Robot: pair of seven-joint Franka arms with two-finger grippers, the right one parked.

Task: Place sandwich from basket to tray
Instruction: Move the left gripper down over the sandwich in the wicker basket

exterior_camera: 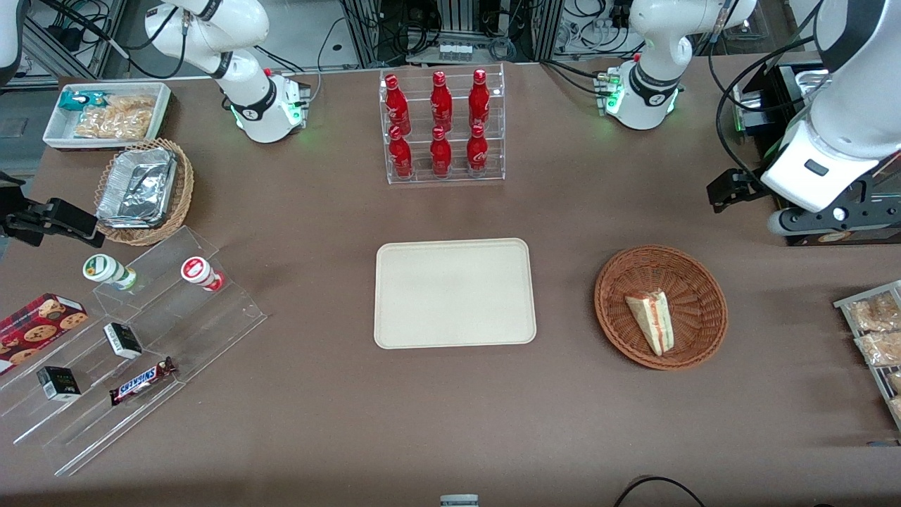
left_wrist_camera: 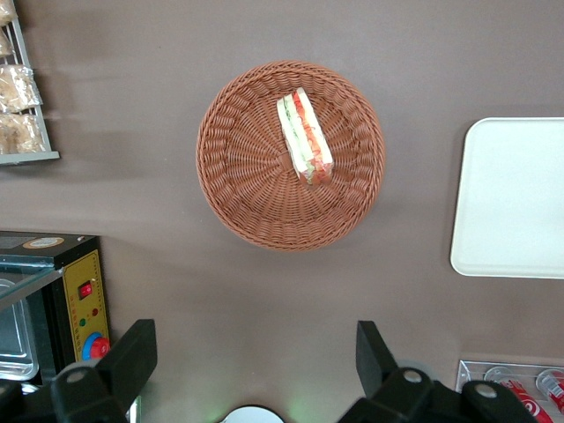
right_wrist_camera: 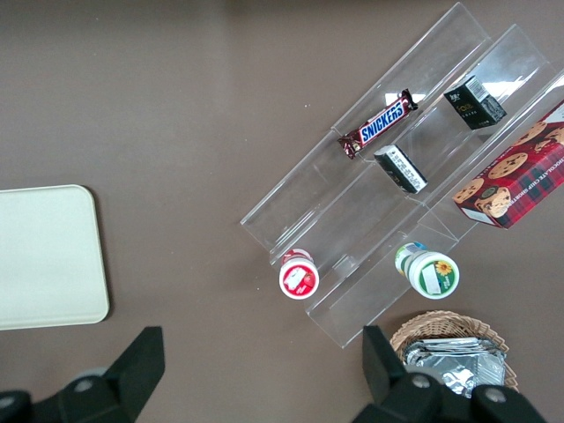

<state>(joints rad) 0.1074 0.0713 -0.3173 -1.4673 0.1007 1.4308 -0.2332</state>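
Observation:
The sandwich [exterior_camera: 651,320], a pale bread wedge with red and green filling, lies in the reddish-brown wicker basket [exterior_camera: 612,282]. The cream tray [exterior_camera: 454,292] lies flat and bare beside the basket, toward the parked arm's end. My left gripper [exterior_camera: 728,191] hangs above the table, farther from the front camera than the basket and apart from it. The left wrist view shows the gripper [left_wrist_camera: 256,344] open and empty, with the sandwich [left_wrist_camera: 305,137], the basket [left_wrist_camera: 238,176] and a part of the tray [left_wrist_camera: 511,198] below it.
A clear rack of red bottles [exterior_camera: 442,127] stands farther from the front camera than the tray. A rack of bagged snacks [exterior_camera: 876,331] and a black appliance [left_wrist_camera: 53,300] sit at the working arm's end. A stepped acrylic display [exterior_camera: 141,331] and a tan basket with foil trays [exterior_camera: 144,190] sit at the parked arm's end.

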